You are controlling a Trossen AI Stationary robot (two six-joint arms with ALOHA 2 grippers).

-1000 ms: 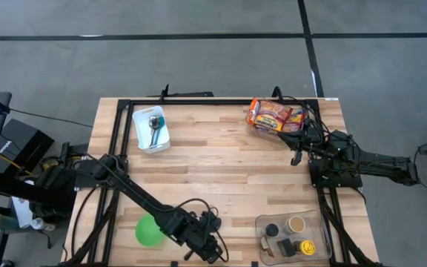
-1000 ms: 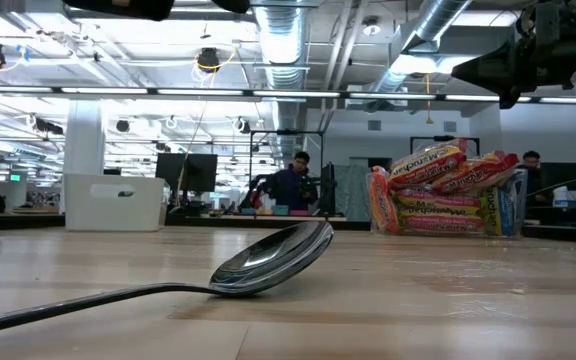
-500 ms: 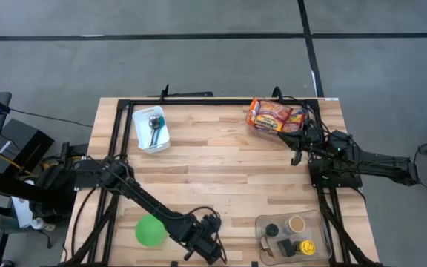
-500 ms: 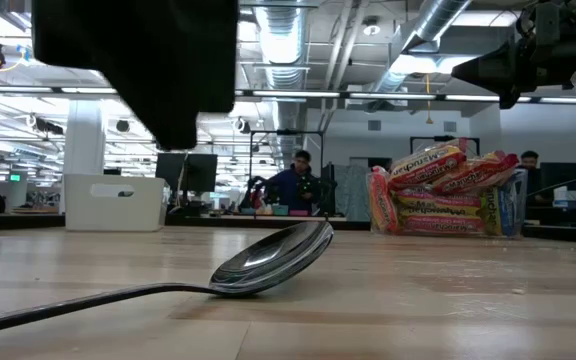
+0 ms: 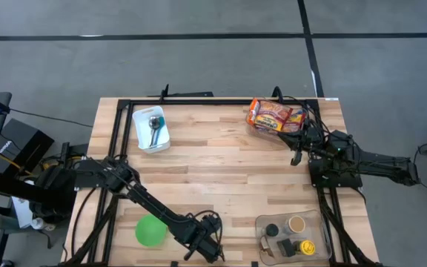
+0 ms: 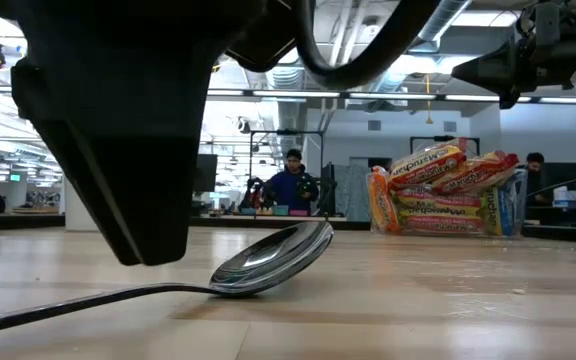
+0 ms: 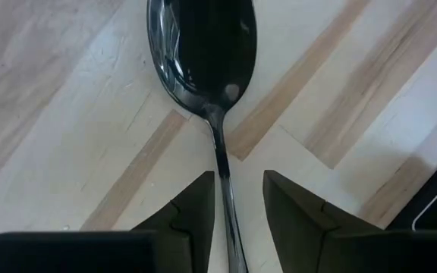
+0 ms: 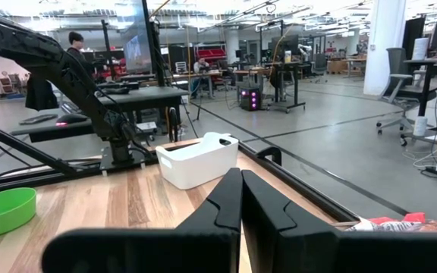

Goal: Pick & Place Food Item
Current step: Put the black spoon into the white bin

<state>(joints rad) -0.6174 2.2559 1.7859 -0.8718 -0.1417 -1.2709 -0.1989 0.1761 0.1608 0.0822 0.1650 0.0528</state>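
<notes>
left gripper [image 7: 237,208] low at the near edge, fingers parted astride the spoon [image 7: 203,61] handle, not pinching (odd, that's no food). next: close and lift. far right, the snack packs [image 5: 276,116] wait; right gripper [image 5: 296,157] shut beside them.

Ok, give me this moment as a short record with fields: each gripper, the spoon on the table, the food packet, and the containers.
left gripper: low over the table's near edge, fingers apart, straddling the spoon handle
loose spoon: lying flat on the wood, bowl ahead of the fingers
right gripper: shut, holding nothing, waiting at the right edge near the packet
food packet: far right of the table
white bin: far left, another spoon inside
green bowl: near left
clear tray: near right, small items inside
</notes>
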